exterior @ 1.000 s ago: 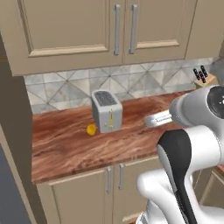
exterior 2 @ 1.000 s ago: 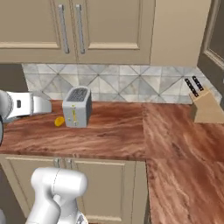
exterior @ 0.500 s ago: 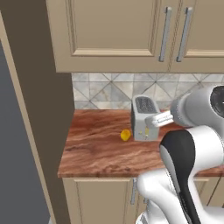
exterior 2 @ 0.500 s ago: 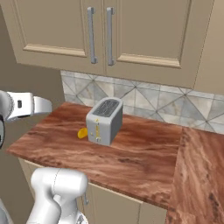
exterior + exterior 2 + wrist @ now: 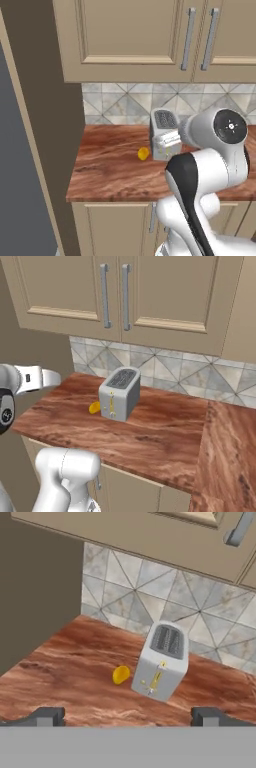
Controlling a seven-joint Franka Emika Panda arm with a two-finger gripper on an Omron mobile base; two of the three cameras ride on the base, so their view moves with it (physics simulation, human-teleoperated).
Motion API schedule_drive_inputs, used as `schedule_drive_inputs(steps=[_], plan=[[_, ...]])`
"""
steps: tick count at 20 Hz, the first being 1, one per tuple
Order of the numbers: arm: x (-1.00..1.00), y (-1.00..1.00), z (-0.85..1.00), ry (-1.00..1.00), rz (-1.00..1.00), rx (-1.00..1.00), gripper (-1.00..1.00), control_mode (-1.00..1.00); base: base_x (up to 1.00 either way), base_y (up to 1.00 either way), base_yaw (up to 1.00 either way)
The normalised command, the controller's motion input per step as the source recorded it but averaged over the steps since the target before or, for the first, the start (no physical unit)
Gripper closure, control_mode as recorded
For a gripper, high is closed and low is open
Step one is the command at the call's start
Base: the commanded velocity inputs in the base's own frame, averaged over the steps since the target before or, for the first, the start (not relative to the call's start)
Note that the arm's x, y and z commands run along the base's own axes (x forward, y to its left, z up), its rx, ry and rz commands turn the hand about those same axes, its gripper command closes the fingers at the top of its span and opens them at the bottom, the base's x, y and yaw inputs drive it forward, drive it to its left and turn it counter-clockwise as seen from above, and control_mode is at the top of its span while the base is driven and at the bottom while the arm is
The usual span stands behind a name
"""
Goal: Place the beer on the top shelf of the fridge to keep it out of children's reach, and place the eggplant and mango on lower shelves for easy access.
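Nothing looks stored yet, judging by the scene: the small rounded yellow-orange mango [image 5: 143, 153] lies on the reddish wood-grain counter [image 5: 110, 172], just beside the silver two-slot toaster [image 5: 165, 133] — ungrasped. The dark grey fridge side [image 5: 20, 165] stands at left. The white arm is raised over the counter's front, its tool [image 5: 128, 716] spread open and empty, aimed down at the mango.
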Motion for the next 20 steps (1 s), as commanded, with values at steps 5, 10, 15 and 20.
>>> schedule_drive_inputs(steps=[5,10,15,20], plan=[[0.44,0.46,-0.39,0.37,0.07,-0.07,-1.00,-1.00,0.00,0.00,0.00],[0.20,0.33,-0.25,0.31,0.11,-0.13,-1.00,-1.00,0.00,0.00,0.00],[0.07,0.03,-0.52,0.16,0.19,-0.22,-1.00,-1.00,0.00,0.00,0.00],[0.13,-0.05,-0.62,0.16,0.19,-0.28,-1.00,-1.00,0.00,0.00,0.00]])
